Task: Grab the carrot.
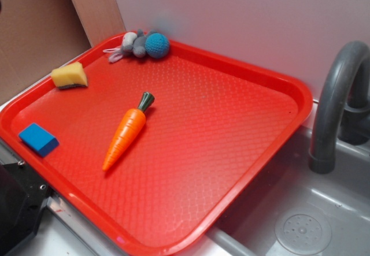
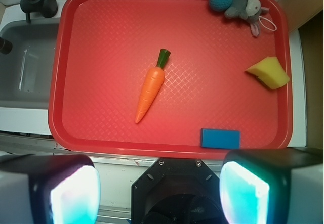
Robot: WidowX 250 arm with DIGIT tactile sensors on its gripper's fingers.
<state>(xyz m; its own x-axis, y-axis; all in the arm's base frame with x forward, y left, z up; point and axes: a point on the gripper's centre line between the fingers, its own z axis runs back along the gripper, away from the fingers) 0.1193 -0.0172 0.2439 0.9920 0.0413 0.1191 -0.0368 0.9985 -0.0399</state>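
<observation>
A glossy orange plastic carrot (image 1: pixel 125 133) with a short dark green stem is being shown lying flat near the middle of a textured red plastic tray (image 1: pixel 231 129), its stem directed toward the tray's far edge and its tapered tip toward the near edge. Nothing is being touched by the carrot except the tray surface. A yellow sponge wedge (image 1: pixel 69 75) and a flat blue rectangular block (image 1: pixel 38 138) are being displayed along the tray's left side in the exterior view, well apart from the carrot. A small grey knitted toy with a teal crocheted ball (image 1: pixel 141 44) is being shown in the far corner. The tray is being supported next to a grey sink (image 1: pixel 324 210) and a curved grey faucet (image 1: pixel 338 88).

In the wrist view, the gripper (image 2: pixel 159 191) is being held wide open above the tray's near rim, its two pale fingers (image 2: pixel 76 193) set far apart, and nothing is being gripped. The carrot is being framed ahead of the open jaws, clear of both fingers.
</observation>
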